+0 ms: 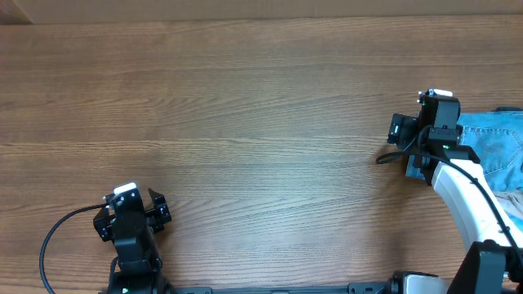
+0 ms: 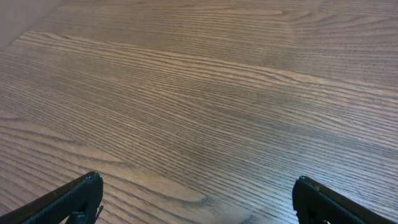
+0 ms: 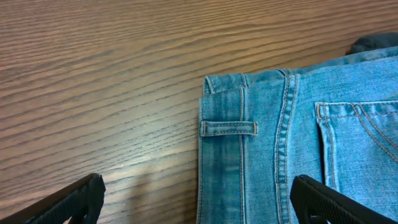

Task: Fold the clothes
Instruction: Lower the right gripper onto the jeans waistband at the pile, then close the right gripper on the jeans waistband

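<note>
Left end effector (image 2: 198, 180): fingers spread wide, holding nothing, over the wood surface (image 1: 245, 114), front left. Right end effector (image 3: 198, 180): wide, holding nothing, above the waistband (image 3: 227, 128) corner. Jeans (image 1: 500, 143) lie at the surface's right edge, back pocket (image 3: 360, 146) up.

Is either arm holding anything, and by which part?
Nothing is held. The right gripper is open above the waistband of the jeans; the left gripper is open over bare table.

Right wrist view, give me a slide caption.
Open right tool over the jeans, near a belt loop, on a wood table.
</note>
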